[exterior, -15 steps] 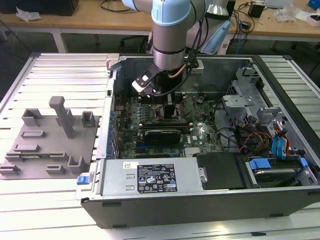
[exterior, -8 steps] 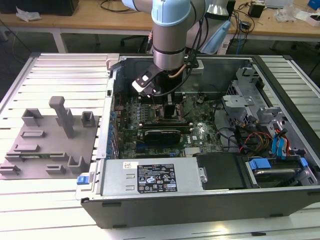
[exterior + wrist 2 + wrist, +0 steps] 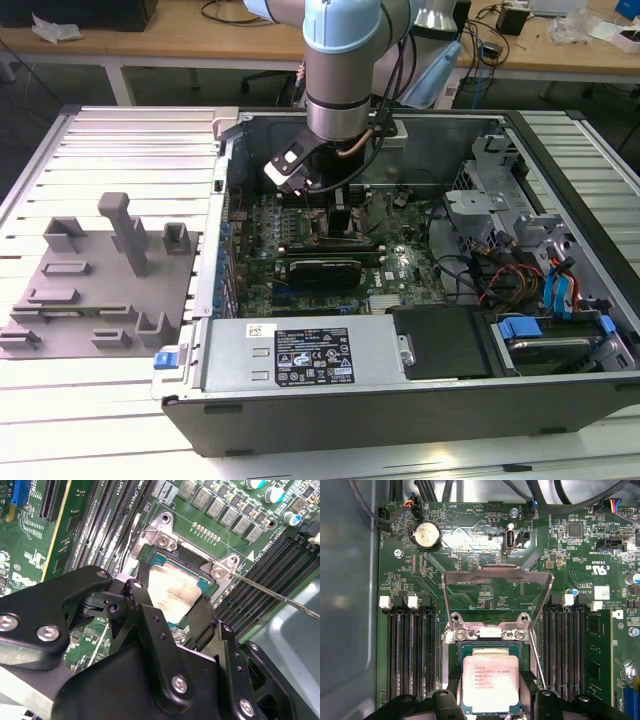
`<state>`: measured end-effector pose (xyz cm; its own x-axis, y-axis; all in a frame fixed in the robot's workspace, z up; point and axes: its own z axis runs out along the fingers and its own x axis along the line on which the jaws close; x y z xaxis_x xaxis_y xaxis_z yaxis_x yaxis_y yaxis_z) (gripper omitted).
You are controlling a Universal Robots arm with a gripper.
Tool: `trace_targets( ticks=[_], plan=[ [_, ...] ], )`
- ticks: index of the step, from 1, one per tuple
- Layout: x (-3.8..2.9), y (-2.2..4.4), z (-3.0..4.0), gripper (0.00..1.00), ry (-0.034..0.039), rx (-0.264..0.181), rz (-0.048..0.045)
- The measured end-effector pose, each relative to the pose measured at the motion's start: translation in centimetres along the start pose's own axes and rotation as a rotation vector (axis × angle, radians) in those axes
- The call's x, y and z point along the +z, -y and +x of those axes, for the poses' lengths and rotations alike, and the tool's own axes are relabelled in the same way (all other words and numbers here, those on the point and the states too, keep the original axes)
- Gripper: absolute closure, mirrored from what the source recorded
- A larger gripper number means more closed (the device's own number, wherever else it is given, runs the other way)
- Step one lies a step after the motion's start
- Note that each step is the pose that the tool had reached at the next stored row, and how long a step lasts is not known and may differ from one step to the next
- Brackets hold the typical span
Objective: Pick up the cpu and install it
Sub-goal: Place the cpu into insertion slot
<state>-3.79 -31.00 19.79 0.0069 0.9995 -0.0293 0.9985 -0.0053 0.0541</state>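
The cpu (image 3: 491,682), a flat square chip with a silvery top, lies level over the open socket (image 3: 485,636) on the green motherboard (image 3: 485,530). My gripper (image 3: 491,692) is part open around it, with one black finger (image 3: 451,692) by each of two opposite sides. In the second wrist view the cpu (image 3: 172,590) shows between the same fingers (image 3: 145,605) inside the socket frame (image 3: 165,540). Whether it rests fully in the socket I cannot tell. In the exterior view the gripper (image 3: 340,222) reaches down into the open computer case (image 3: 400,400).
The socket's metal load plate (image 3: 497,587) stands flipped open behind the socket, and its thin lever (image 3: 536,660) runs beside it. Memory slots (image 3: 410,650) flank the socket. A grey parts fixture (image 3: 90,290) lies at the exterior view's left. Cables and drive bays (image 3: 520,270) fill the case's right.
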Motion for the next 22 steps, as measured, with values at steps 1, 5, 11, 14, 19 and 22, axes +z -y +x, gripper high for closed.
trace_targets(
  ticks=[1,5,11,14,19,22],
  plan=[
    [0.01,0.00,0.00,0.46,-0.0001,0.000,0.0000],
    [0.01,0.00,0.00,0.46,0.0001,0.000,0.0000],
    [0.01,-0.02,0.00,0.46,0.0000,0.000,0.0000],
    [0.01,-0.02,0.00,0.38,0.0000,0.000,0.0000],
    [-0.25,-0.04,0.00,0.38,-0.0001,0.000,-0.0001],
    [-1.63,-0.12,-0.04,0.38,-0.0002,0.000,-0.0001]
  ],
)
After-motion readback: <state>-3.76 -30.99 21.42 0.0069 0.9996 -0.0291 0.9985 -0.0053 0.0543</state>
